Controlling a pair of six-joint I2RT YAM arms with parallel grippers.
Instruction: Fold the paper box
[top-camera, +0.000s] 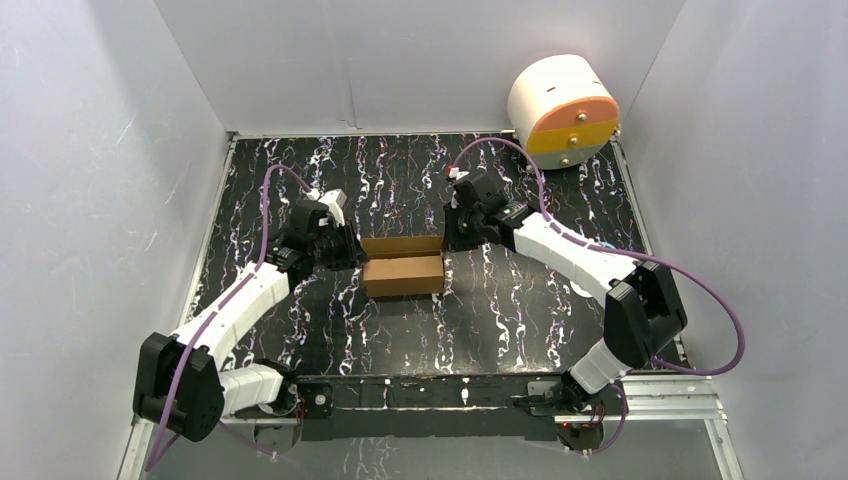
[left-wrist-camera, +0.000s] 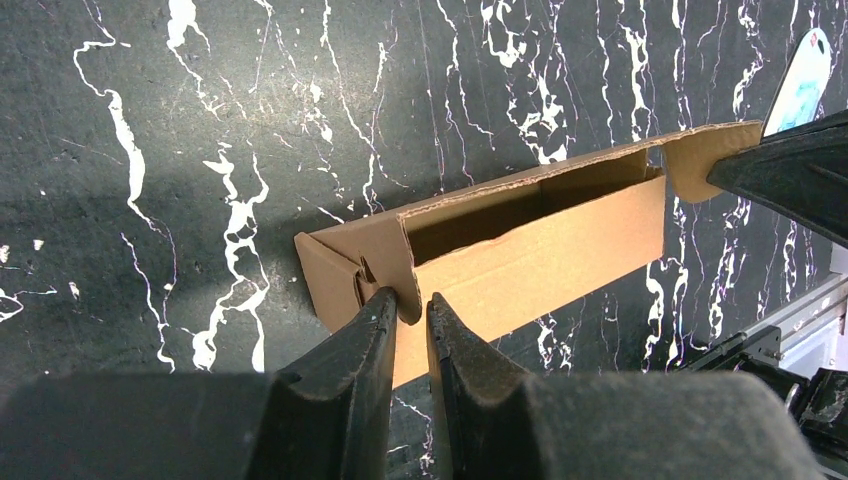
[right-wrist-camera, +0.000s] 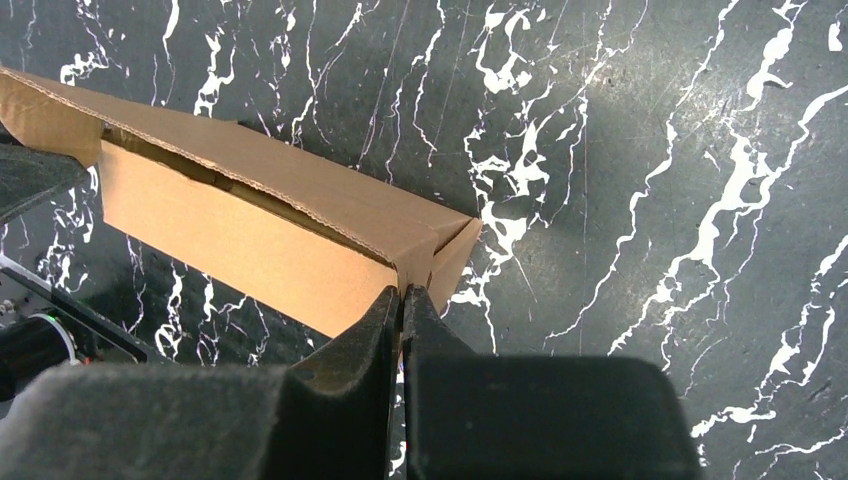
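Note:
The paper box (top-camera: 403, 268) is a small brown cardboard carton lying lengthwise at the table's middle, its top partly open. My left gripper (top-camera: 348, 250) is at its left end. In the left wrist view the jaws (left-wrist-camera: 410, 300) stand a narrow gap apart, with the rounded flap tab of the box (left-wrist-camera: 540, 250) between the tips. My right gripper (top-camera: 450, 238) is at the right end. In the right wrist view it (right-wrist-camera: 403, 292) is shut on the end flap of the box (right-wrist-camera: 250, 230).
A white cylinder with an orange-and-yellow face (top-camera: 562, 110) stands at the back right corner. White walls enclose the black marbled table (top-camera: 520, 320) on three sides. A metal rail (top-camera: 650, 400) runs along the near edge.

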